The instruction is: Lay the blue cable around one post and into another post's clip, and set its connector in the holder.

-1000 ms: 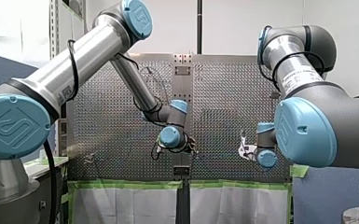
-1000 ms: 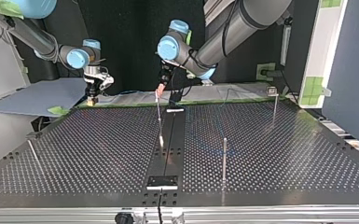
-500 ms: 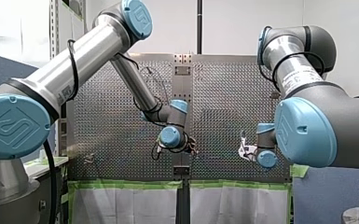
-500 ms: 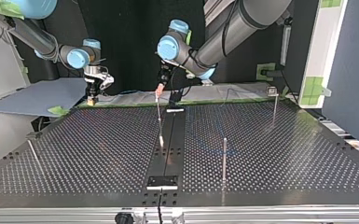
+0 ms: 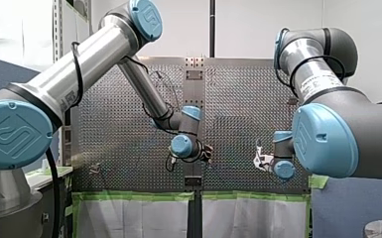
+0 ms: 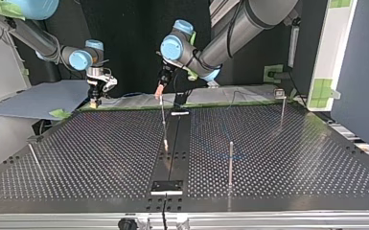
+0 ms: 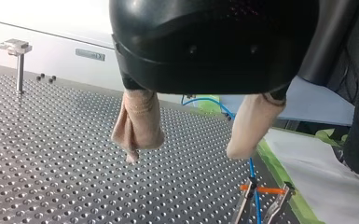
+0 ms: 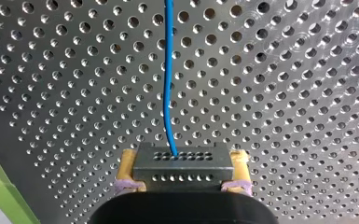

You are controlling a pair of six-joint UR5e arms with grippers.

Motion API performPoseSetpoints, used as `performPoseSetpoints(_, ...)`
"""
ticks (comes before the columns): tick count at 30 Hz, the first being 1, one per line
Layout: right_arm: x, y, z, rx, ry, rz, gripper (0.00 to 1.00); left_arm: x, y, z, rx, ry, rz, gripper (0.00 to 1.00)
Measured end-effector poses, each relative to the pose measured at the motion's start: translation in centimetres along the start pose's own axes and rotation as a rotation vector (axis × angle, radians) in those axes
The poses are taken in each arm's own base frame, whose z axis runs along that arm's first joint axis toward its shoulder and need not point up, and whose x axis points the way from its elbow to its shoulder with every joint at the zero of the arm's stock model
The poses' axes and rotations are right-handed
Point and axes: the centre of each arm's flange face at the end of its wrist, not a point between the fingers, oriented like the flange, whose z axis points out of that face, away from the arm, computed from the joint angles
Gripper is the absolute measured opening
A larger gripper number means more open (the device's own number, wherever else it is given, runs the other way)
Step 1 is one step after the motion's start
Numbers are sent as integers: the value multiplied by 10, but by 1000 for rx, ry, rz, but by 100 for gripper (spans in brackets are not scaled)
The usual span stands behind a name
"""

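My right gripper is shut on a grey connector block, with yellow pads on both its sides. The thin blue cable leaves the block and runs ahead over the perforated table. In the top view this gripper hangs at the far left edge. My left gripper stands open above the table, with nothing between its beige pads. Behind it the blue cable passes between the prongs of an orange-banded clip. In the top view that gripper hovers over a thin post.
A clip-topped post stands at the top view's far right, a plain post nearer the middle, and a short leaning one at the left. A black holder plate lies on the centre strip. Green tape lines the table edge.
My left gripper has shifted slightly left in the top view, away from the thin post's tip. My right arm has not moved.
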Motion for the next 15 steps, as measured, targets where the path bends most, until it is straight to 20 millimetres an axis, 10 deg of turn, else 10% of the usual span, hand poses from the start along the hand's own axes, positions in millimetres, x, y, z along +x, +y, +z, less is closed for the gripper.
performPoseSetpoints(15,0,0,1,0,4,0,2,0,-1,0,1,-4,-6,100)
